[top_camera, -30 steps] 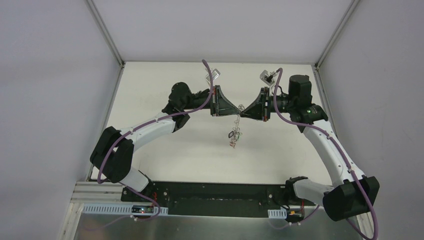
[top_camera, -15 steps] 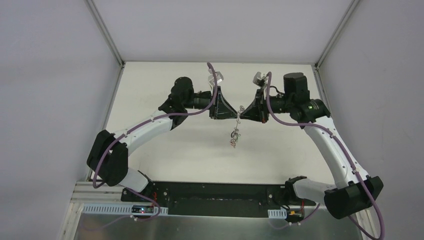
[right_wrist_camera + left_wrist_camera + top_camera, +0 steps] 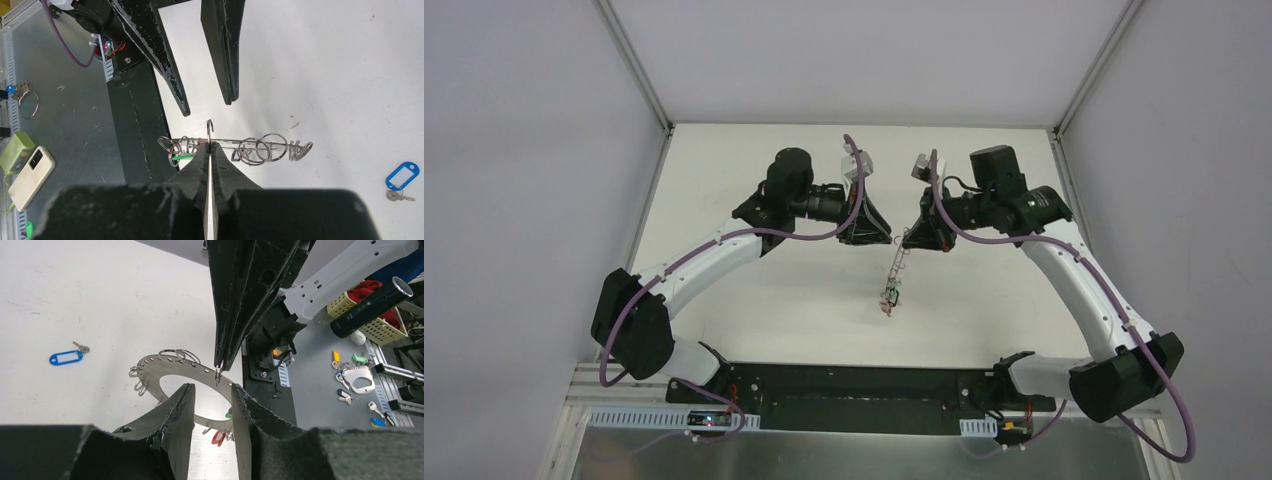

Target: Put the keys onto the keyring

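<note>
The keyring (image 3: pixel 165 366), a flat grey disc with a large hole and small loops on its rim, hangs in the air from my right gripper (image 3: pixel 210 145), which is shut on one rim loop. It shows edge-on in the right wrist view (image 3: pixel 260 142) and dangles in the top view (image 3: pixel 896 275). A red tag (image 3: pixel 217 436) and a green tag (image 3: pixel 228 415) hang on its lower rim. My left gripper (image 3: pixel 210 390) is open, with its fingertips just short of the ring's near rim and not touching it. A blue-tagged key (image 3: pixel 66 357) lies alone on the white table, also in the right wrist view (image 3: pixel 401 176).
The black base plate (image 3: pixel 265 370) runs along the table's near edge. Beyond it a grey bench holds loose keys (image 3: pixel 350 377), a yellow basket (image 3: pixel 380 315), a black cylinder (image 3: pixel 372 307) and a phone (image 3: pixel 30 170). White walls enclose the table.
Both wrists have turned and the grippers have shifted slightly. The left fingertips now stand apart from the right ones. The keyring hangs lower under the right gripper.
</note>
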Robot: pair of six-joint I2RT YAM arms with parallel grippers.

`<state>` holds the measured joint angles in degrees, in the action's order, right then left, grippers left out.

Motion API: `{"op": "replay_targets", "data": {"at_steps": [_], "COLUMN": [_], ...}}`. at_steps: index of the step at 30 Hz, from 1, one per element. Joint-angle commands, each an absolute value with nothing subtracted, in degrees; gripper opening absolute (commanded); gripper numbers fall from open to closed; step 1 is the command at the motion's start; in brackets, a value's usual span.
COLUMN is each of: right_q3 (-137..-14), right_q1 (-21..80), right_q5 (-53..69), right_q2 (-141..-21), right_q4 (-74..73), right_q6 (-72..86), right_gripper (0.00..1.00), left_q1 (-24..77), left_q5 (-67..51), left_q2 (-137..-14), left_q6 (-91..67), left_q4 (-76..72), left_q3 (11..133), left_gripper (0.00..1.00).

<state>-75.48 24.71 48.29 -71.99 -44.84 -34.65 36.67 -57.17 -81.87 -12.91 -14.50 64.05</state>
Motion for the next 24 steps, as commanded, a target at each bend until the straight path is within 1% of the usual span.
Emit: {"op": "replay_targets", "data": {"at_steps": [1, 7, 14, 20, 24], "right_q3": [-79.13, -78.9, -77.56, -76.2, -74.51], "right_q1": [25.18, 25.26, 25.27, 25.21, 24.74], "right_q5": [49.13, 50.91, 51.91, 52.5, 52.99], "right_q2": [-72.52, -73.64, -73.43, -72.52, -71.5], "right_q4": [-45.44, -44.77, -42.43, -40.53, -38.64], "right_q6": [-34.57, -33.72, -32.33, -31.58, -31.1], "right_gripper": [0.0, 0.0, 0.0, 0.0, 0.0], "left_q1": [36.94, 37.6, 38.35, 38.58, 38.58], "left_q5": [-60.03, -60.03, -60.49, -60.64, -60.47], "left_q2": [-80.92, -82.15, -82.79, -82.66, -82.7], "left_q6": [-8.44, -7.52, -6.85, -5.27, -5.87], "left_q4": [-14.23, -13.17, -12.7, -12.44, -13.41], "left_q3": [65.99, 67.44, 67.21, 65.81, 65.39], "left_gripper": [0.33, 0.32, 0.25, 0.25, 0.18]}}
